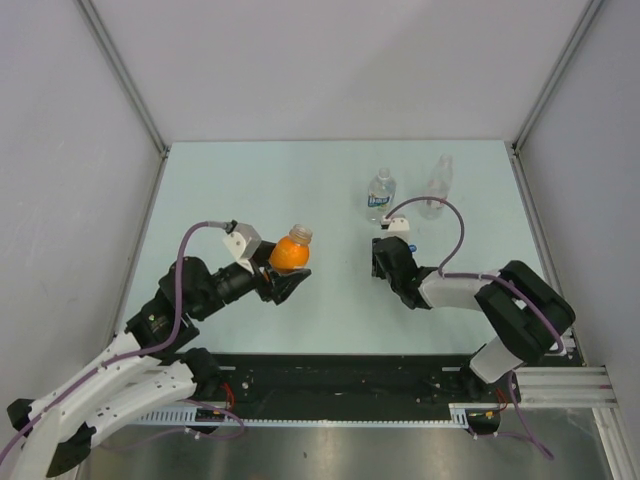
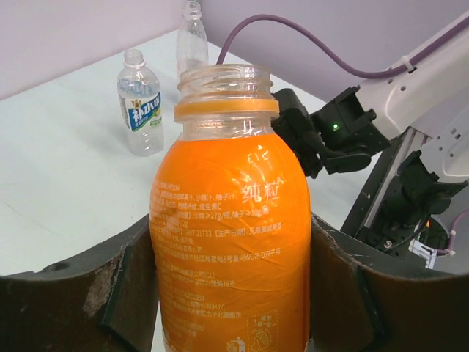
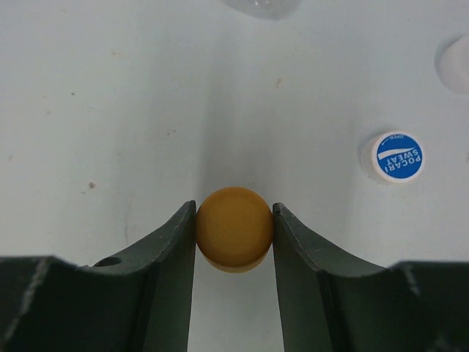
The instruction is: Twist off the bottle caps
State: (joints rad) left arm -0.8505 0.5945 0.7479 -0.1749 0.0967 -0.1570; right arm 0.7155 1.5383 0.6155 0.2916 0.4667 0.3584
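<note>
My left gripper (image 1: 285, 275) is shut on the squat orange bottle (image 1: 291, 252), holding it upright above the table. The jaws press its label on both sides (image 2: 229, 242). Its clear threaded neck (image 2: 225, 81) is bare. My right gripper (image 1: 385, 262) is shut on the orange cap (image 3: 234, 224), pinched between both fingers just above the table. A white cap with a blue mark (image 3: 396, 156) lies flat to its right. The edge of a plain whitish cap (image 3: 458, 62) shows further back. The blue-label bottle (image 1: 381, 192) and the slim clear bottle (image 1: 437, 185) stand upright behind, with no cap on either neck.
The pale green table (image 1: 250, 190) is bounded by grey walls at the back and sides. The right arm's black wrist (image 2: 330, 132) and purple cable (image 1: 445, 215) sit close to the right of the orange bottle. The arm bases line the near edge.
</note>
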